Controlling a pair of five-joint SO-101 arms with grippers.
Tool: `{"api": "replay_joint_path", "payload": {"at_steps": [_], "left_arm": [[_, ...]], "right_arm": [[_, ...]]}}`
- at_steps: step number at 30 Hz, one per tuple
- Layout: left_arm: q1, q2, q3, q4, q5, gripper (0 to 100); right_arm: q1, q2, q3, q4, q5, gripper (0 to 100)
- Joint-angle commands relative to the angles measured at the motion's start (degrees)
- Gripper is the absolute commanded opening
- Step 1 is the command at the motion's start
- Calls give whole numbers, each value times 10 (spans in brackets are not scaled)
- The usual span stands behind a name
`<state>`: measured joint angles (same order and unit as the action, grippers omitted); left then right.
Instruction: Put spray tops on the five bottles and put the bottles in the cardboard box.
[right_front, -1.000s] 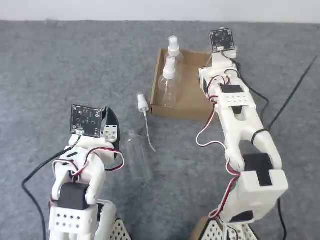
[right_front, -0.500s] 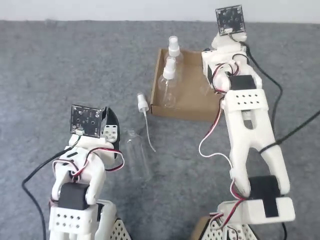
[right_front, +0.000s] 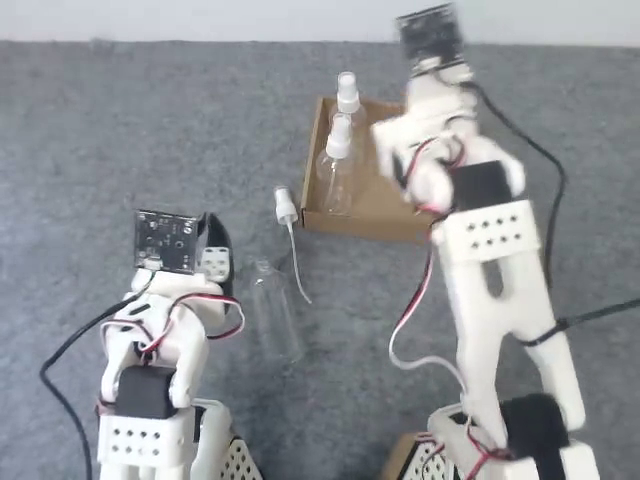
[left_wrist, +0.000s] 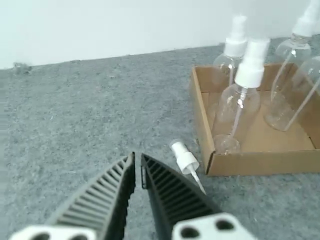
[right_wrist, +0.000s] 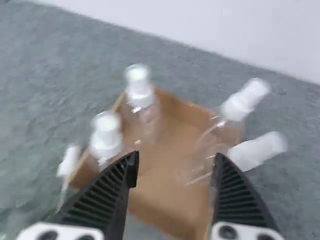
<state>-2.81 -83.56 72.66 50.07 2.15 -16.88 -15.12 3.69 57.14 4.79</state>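
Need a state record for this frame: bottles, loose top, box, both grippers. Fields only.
boxed: four clear plastic bottles with white spray tops, inside the brown cardboard box
unboxed: one clear uncapped bottle, lying on the grey carpet
loose top: white spray top with dip tube, on the carpet between that bottle and the box
left gripper: shut, holding nothing, beside the uncapped bottle
right gripper: open, holding nothing, above the box
left to do: cap the last bottle, box it

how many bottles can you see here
5. Four capped bottles are in the cardboard box: two along its left wall, two further right. One uncapped bottle lies on the carpet beside a loose spray top. No others seem hidden.
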Motion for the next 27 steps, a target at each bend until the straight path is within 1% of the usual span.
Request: {"api": "replay_joint_path", "payload": {"at_steps": [1, 3, 4, 6, 10, 13, 16, 19, 22, 27], "left_arm": [[-75, -3, -63, -5, 15, 12], [-113, 18, -106, 23, 33, 12], [-121, 36, -124, 33, 35, 12], [-125, 89, -154, 45, 36, 12], [-131, 201, -192, 47, 38, 12], [-181, 267, -231, 47, 37, 12], [-229, 318, -261, 48, 37, 12], [-236, 353, -268, 47, 35, 12], [-235, 359, -268, 44, 35, 12], [-235, 341, -265, 47, 35, 12]], "right_arm": [[-94, -63, 1, 84, -7, 171], [-140, -65, 26, 105, -8, 200], [-164, -65, 41, 109, -9, 217], [-205, -65, 74, 105, -38, 256], [-276, -65, 136, 67, -104, 322], [-323, -64, 191, 31, -120, 333], [-370, -64, 254, -29, -126, 333], [-399, -64, 302, -82, -128, 333], [-411, -64, 332, -124, -158, 333], [-412, -35, 343, -145, -200, 333]]}}
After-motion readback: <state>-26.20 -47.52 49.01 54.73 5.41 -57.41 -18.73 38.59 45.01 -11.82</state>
